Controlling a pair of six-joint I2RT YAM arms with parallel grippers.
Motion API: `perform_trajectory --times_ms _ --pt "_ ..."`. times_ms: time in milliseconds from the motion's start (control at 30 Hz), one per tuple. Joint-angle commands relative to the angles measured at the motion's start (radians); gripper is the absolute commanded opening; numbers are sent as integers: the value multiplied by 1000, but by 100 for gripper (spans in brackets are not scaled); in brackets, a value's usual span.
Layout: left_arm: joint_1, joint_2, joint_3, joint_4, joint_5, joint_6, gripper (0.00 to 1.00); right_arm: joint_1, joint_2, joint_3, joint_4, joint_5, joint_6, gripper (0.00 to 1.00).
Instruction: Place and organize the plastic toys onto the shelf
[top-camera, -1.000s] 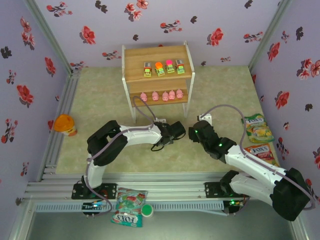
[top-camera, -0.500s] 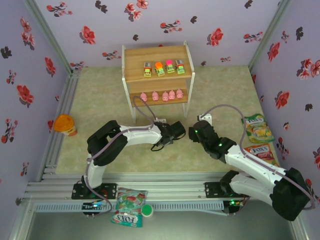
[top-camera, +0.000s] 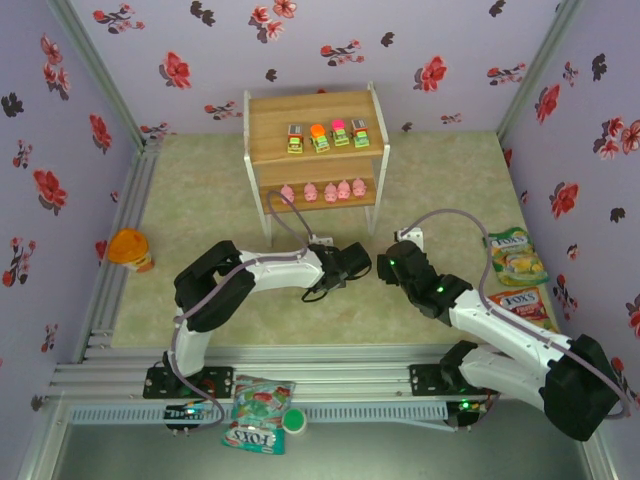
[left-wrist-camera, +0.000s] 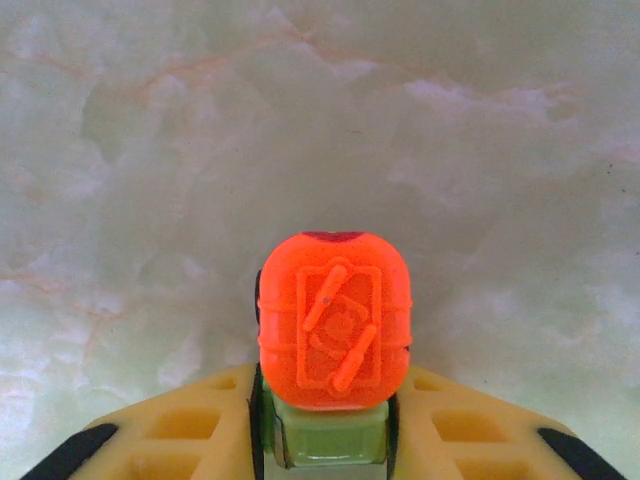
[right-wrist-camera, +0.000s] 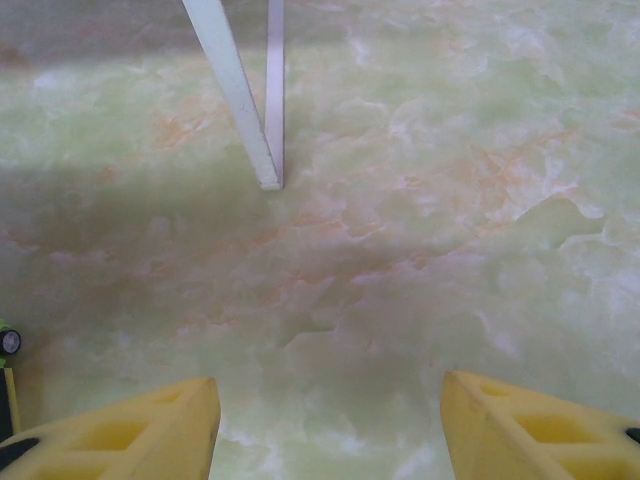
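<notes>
— What has changed in the last second?

— Your arms hold their places in the top view, but the left gripper (left-wrist-camera: 325, 432) has closed. Its yellow fingers (left-wrist-camera: 180, 440) now pinch the green body of the orange-topped car (left-wrist-camera: 335, 322), near the centre of the table (top-camera: 200, 200). The right gripper (right-wrist-camera: 330, 420) hangs at its 3 o'clock, fingers apart and empty.

— And for the task?

— This looks like your last toy. The shelf (top-camera: 268, 120), at 12 o'clock, carries four cars (top-camera: 327, 136) on top and five pigs (top-camera: 322, 191) below. Lifting and carrying come next.

— What can't you see?

— From above, the wrist hides the car. The fingers cover its wheels, so I cannot tell whether it has left the table.
</notes>
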Motion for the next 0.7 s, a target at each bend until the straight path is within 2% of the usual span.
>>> perform_trajectory --times_ms 0,667 --pt "-2 -46 5 -50 -49 24 31 -5 6 -8 14 -7 13 61" --pt "-53 -202 19 -170 -121 47 30 -5 6 -13 20 -7 12 61"
